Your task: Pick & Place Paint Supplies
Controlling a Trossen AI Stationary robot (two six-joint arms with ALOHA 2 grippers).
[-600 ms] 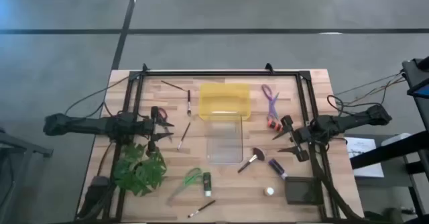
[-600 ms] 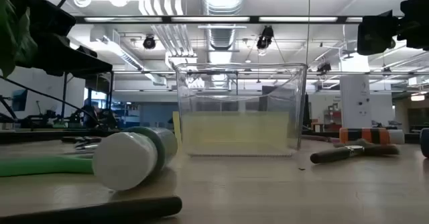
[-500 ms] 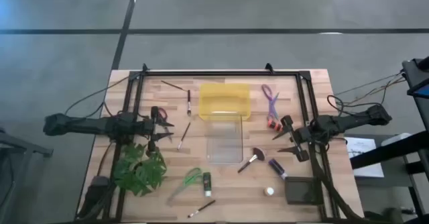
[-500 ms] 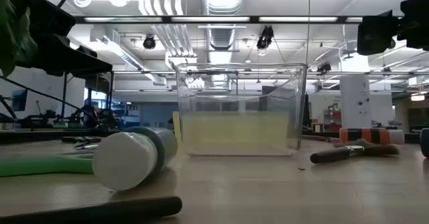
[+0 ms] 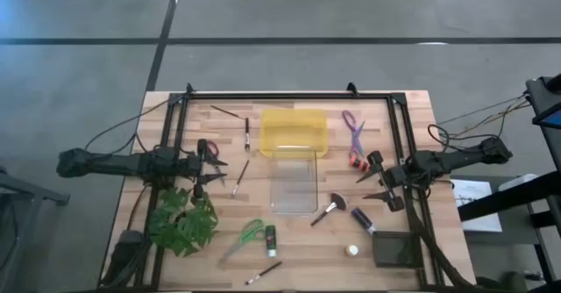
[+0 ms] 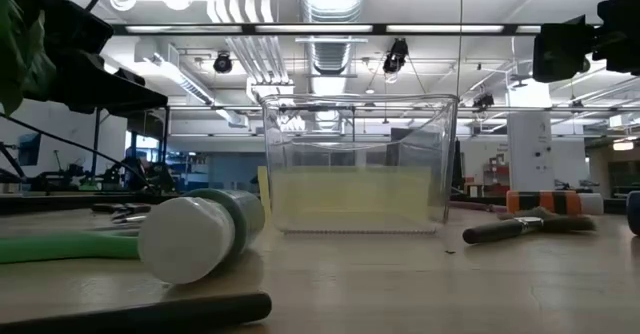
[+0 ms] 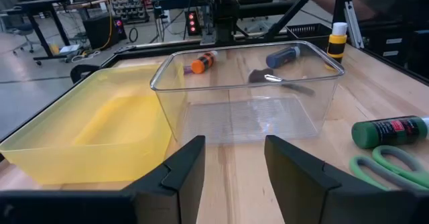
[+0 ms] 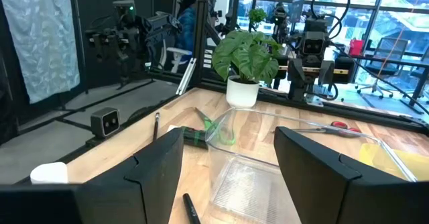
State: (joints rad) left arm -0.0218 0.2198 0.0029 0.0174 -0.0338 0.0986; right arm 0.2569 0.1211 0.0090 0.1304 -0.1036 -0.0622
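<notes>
- Left gripper (image 5: 213,172) hovers at the left of the high view, fingers (image 7: 181,170) parted and holding nothing, aimed across the worktop (image 5: 403,109) at the 2 bins.
- Right gripper (image 5: 375,178) mirrors it at the right, fingers (image 8: 157,167) spread wide, empty too.
- Clear bin (image 5: 294,181) sits dead centre, touching the yellow bin (image 5: 294,132) above it; probably both are placed within reach of either arm.
- Supplies lie scattered around them: red-handled scissors (image 5: 207,149) by the left gripper, purple scissors (image 5: 353,128) upper right, broad brush (image 5: 329,209) and purple bottle (image 5: 362,219) lower right, green scissors (image 5: 247,234) and green bottle (image 5: 271,236) below.
- Nothing is binned yet.
- Against the earlier frame: no change, both arms stay put.
</notes>
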